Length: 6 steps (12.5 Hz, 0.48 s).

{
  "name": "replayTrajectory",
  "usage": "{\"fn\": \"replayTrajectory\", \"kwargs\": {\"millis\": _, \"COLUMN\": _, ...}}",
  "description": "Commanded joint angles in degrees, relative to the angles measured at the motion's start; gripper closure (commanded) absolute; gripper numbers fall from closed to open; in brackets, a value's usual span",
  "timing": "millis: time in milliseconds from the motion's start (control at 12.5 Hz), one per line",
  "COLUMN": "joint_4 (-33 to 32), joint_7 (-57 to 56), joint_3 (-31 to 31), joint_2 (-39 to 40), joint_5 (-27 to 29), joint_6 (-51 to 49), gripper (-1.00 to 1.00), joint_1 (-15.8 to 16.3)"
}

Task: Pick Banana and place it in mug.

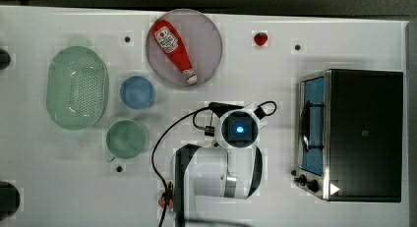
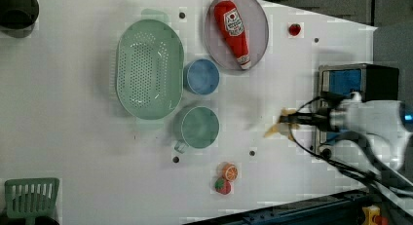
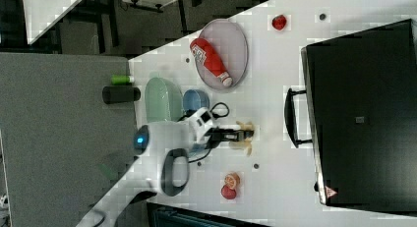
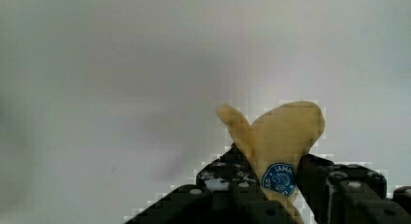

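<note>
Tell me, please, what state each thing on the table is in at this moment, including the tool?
tool: shut on the banana
banana: gripped, lifted off the table
mug: upright, empty
blue cup: upright, empty
green basket: upright, empty
ketchup bottle: lying on its side on the plate
toaster oven: door closed

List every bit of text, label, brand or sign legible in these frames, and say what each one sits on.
"LANA": partial lettering on the round blue sticker on the banana, which sits between the jaws of the gripper.
White label on the red ketchup bottle: print too blurred to read.
Warning triangle on the toaster oven: a sign with no readable words.
Small mark on the oven's dark top: too small to read.
</note>
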Motion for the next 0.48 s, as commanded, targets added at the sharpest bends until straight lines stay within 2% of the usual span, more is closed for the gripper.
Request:
{"fn": "replayTrajectory", "kwargs": {"millis": 80, "joint_4": 5.9, "joint_7": -1.2, "joint_3": -1.2, "joint_2": -9.3, "joint_5": 0.4, "joint_6": -11.1, "gripper": 0.38, "joint_1": 1.0}}
{"fn": "replayTrajectory", "kwargs": {"millis": 480, "joint_4": 14.6, "joint_7": -1.0, "joint_3": -1.2, "joint_2": -21.8, "joint_5": 0.4, "joint_6": -30.9, "gripper": 0.38, "joint_1": 1.1}}
